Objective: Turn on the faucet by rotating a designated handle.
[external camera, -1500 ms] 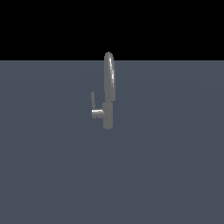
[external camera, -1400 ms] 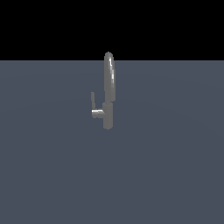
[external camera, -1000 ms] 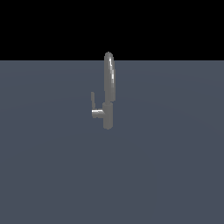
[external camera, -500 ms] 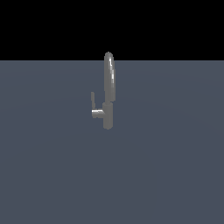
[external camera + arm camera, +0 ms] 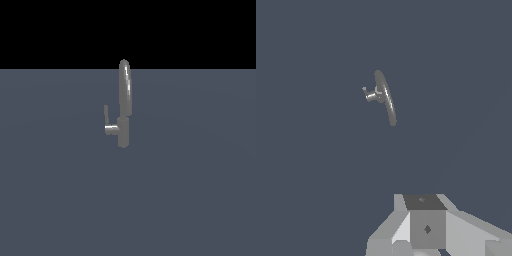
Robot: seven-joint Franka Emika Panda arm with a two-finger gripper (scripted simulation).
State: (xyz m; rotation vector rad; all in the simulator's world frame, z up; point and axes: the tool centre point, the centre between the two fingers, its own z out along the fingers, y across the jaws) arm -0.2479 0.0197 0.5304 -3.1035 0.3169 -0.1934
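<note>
Blocky, faceted light-grey hand [image 5: 426, 230] with a darker square panel bearing a small diamond mark.

Flat, bare slate-grey floor [image 5: 190, 200], spread unbroken from the near edge to a straight horizon in the exterior view. Above that line, plain black backdrop [image 5: 200, 30], featureless. No seams or texture visible on the grey surface. Lit evenly and dimly, a slightly paler tone towards the horizon. In the wrist view, the same grey ground [image 5: 306, 150] filling the frame.

glossy grey metal faucet [image 5: 124, 105] and handle [image 5: 106, 114]; matt slate floor [image 5: 60, 190].
</note>
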